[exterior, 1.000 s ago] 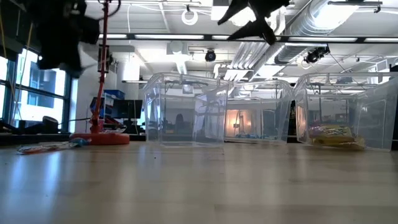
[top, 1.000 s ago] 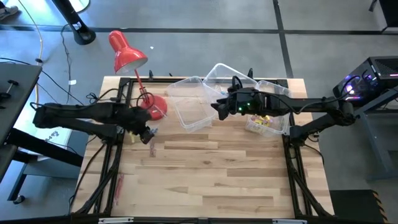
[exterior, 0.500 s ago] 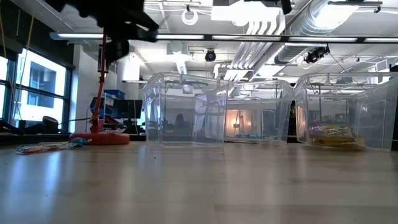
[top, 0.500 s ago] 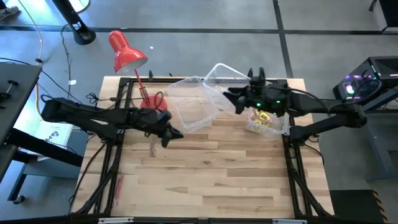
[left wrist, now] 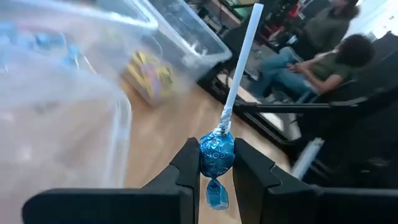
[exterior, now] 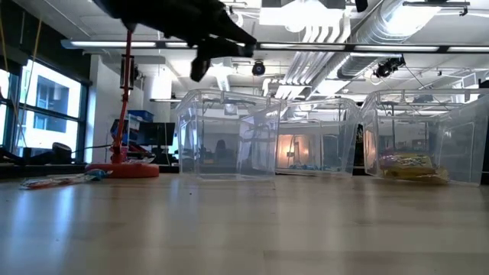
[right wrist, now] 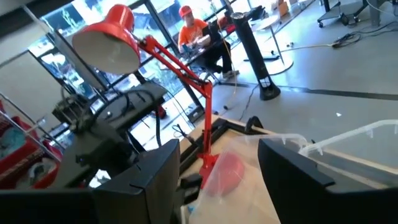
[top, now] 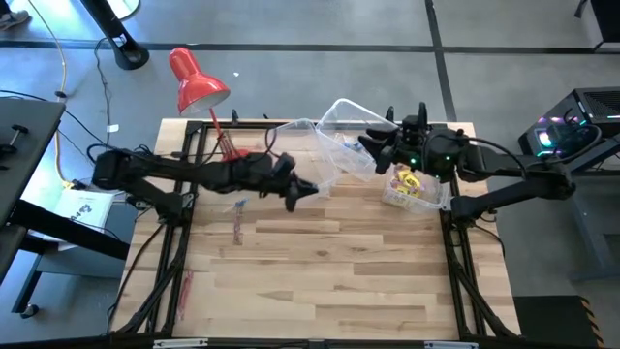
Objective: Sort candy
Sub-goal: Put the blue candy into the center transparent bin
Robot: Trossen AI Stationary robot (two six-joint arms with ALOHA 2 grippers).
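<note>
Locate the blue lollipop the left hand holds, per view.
High: hidden at the left hand, over the near bin's edge.
Low: not discernible; only the dark left hand shows, above the left bin.
Left wrist: blue lollipop between the fingers, stick pointing up.
Right wrist: not in it.
Shared landmark: bin of yellow candy.
</note>
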